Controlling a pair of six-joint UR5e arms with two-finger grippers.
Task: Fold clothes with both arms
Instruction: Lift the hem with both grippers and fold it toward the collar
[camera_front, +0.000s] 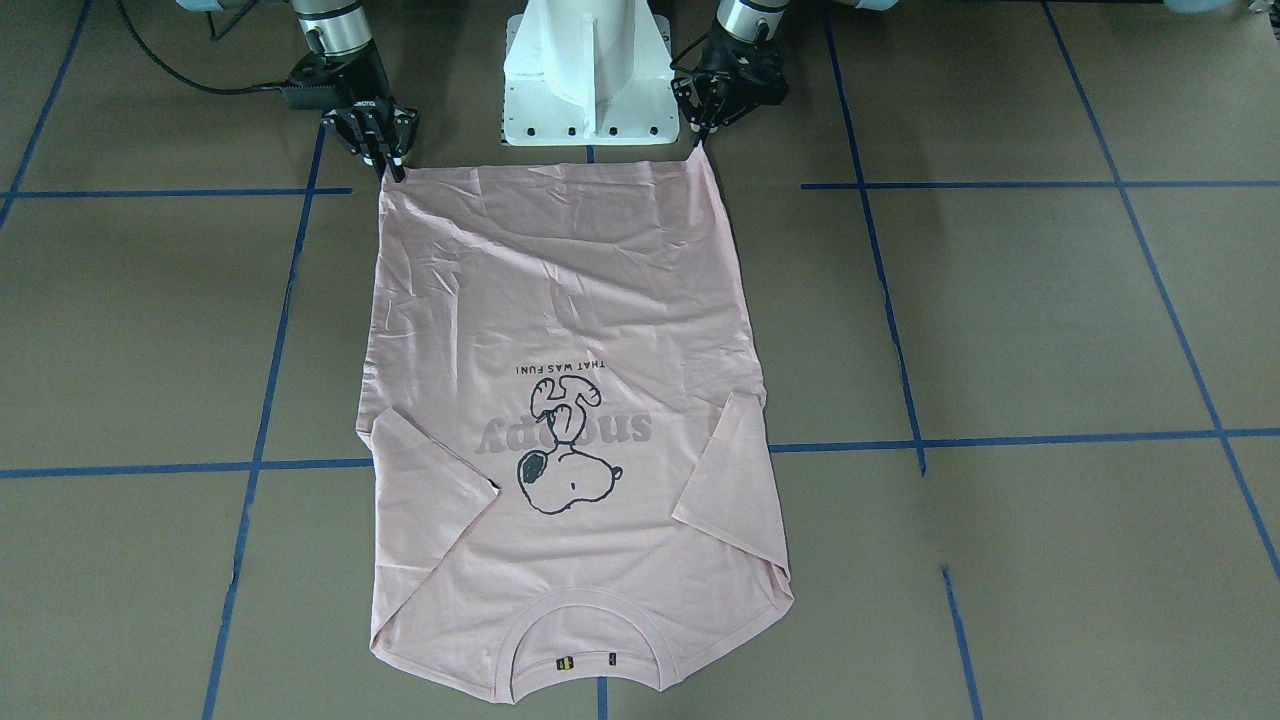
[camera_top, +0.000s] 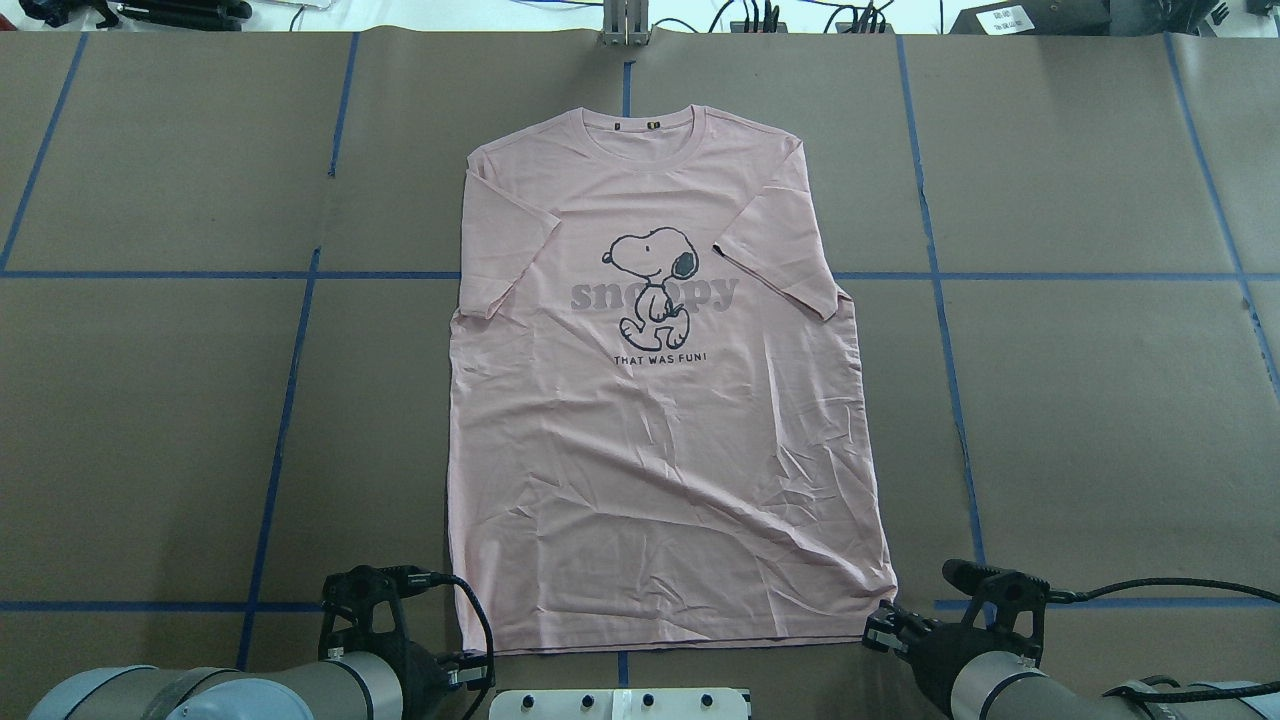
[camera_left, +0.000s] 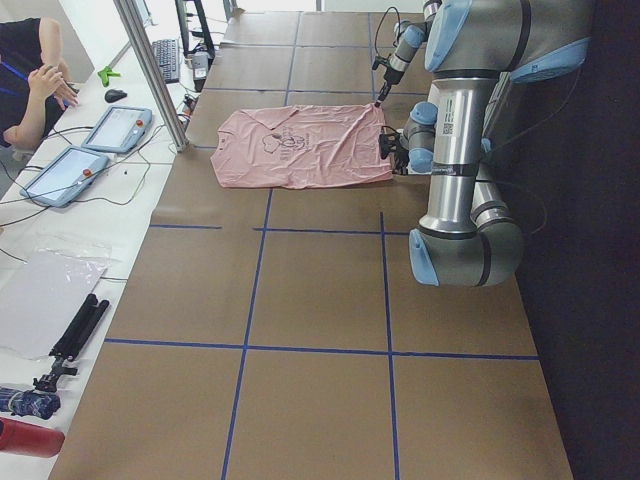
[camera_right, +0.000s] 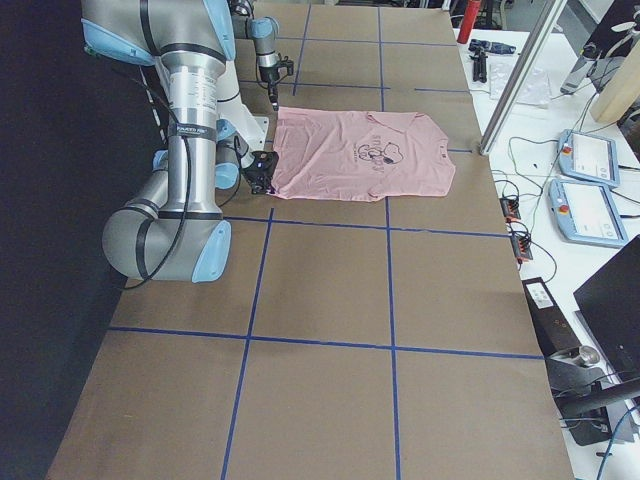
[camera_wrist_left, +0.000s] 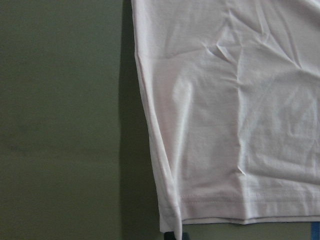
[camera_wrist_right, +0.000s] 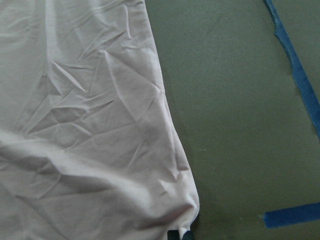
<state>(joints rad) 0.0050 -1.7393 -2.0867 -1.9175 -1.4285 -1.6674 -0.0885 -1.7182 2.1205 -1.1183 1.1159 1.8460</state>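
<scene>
The left arm (camera_left: 460, 120) and right arm (camera_right: 192, 110) are grey metal with light blue joint caps (camera_left: 424, 264); the white pedestal (camera_front: 590, 70) carries black screws (camera_front: 572, 131) at 6 o'clock.

Fixed views are bright and evenly lit, shadows soft. Wrist views are dim and murky; the T-shirt (camera_wrist_left: 225, 110) looks greyish-white.

T-shirt (camera_top: 660, 450): 1; arms (camera_left: 460, 100): 2; claws (camera_front: 699, 140): 2; pedestal (camera_front: 585, 70): 1

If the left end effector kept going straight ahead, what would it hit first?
The T-shirt: the left end effector points down onto its hem corner, seemingly touching it already, table just beneath.
</scene>
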